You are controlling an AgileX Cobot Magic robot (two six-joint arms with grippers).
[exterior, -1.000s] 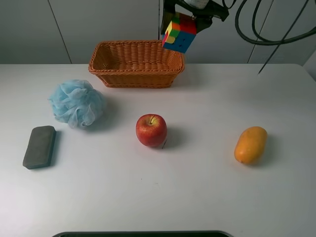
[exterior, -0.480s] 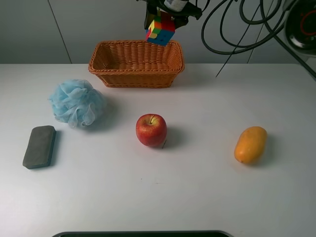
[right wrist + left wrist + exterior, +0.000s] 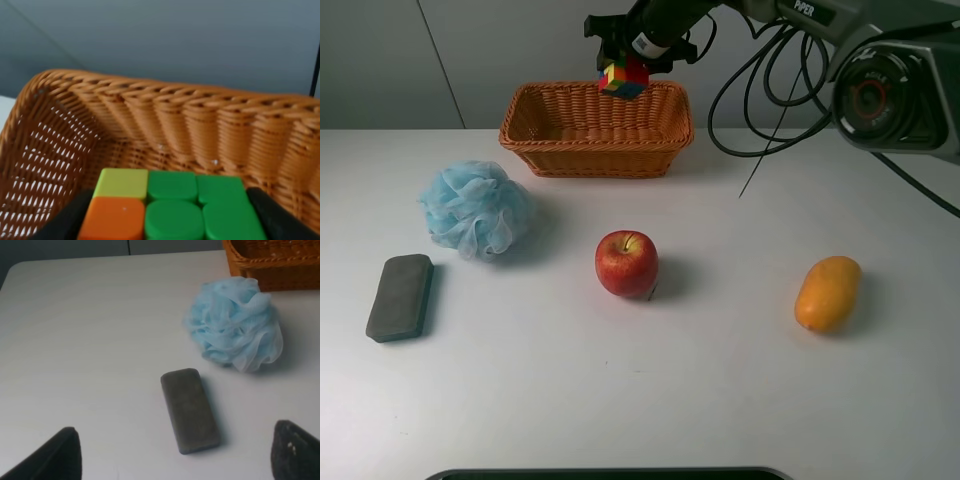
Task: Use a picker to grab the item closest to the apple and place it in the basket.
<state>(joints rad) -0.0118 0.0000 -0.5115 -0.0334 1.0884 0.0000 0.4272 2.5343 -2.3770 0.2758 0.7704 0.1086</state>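
Note:
The red apple (image 3: 626, 263) sits in the middle of the white table. My right gripper (image 3: 625, 72) is shut on a multicoloured puzzle cube (image 3: 623, 78) and holds it over the wicker basket (image 3: 595, 145) at the back. In the right wrist view the cube's green and orange face (image 3: 172, 210) sits between the dark fingers, with the basket's inner wall (image 3: 165, 130) right behind it. My left gripper (image 3: 175, 460) is open and empty over the table's left side, above a dark grey block (image 3: 189, 409).
A light blue bath pouf (image 3: 475, 208) lies left of the apple, and also shows in the left wrist view (image 3: 234, 322). The dark grey block (image 3: 400, 296) lies at the far left. An orange mango (image 3: 827, 292) lies at the right. Black cables (image 3: 770, 80) hang behind.
My right gripper has carried the cube leftwards and further back, from the basket's right rim to over its inside. The left arm has not moved.

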